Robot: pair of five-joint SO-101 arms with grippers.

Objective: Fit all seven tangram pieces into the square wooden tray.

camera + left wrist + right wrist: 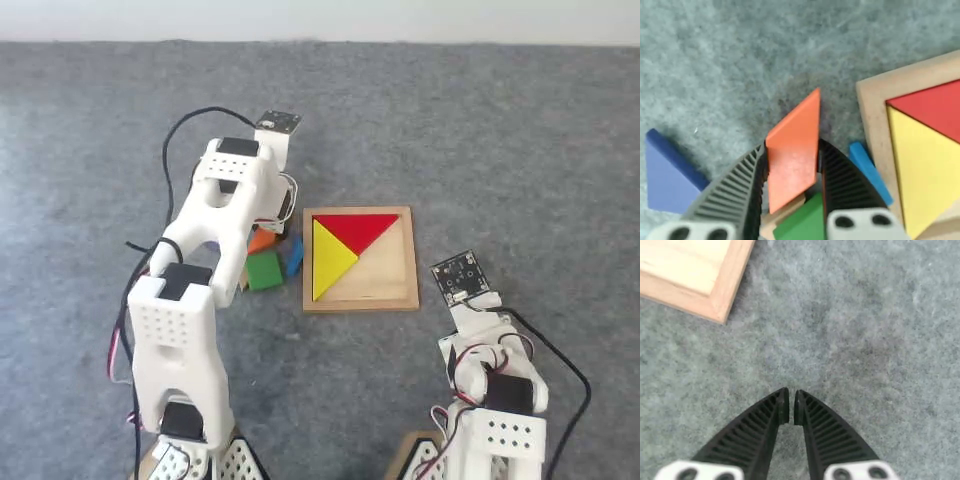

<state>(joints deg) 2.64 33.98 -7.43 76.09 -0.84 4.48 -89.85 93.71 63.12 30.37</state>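
Note:
The square wooden tray (408, 258) lies on the grey carpet and holds a red triangle (357, 229) and a yellow triangle (331, 258). My left gripper (792, 152) is shut on an orange parallelogram piece (794, 152), held just left of the tray (871, 107). Beneath it lie a green piece (800, 222), a light blue piece (869, 170) against the tray's edge, and a dark blue triangle (665, 175). From above, the orange piece (262, 240), green square (264, 270) and blue piece (294, 256) cluster beside the left arm. My right gripper (791, 404) is shut and empty over bare carpet near the tray's corner (715, 300).
A pale wooden piece (777, 220) peeks out under the orange one. Open carpet surrounds the tray on its far and right sides. A white wall edge runs along the back of the table.

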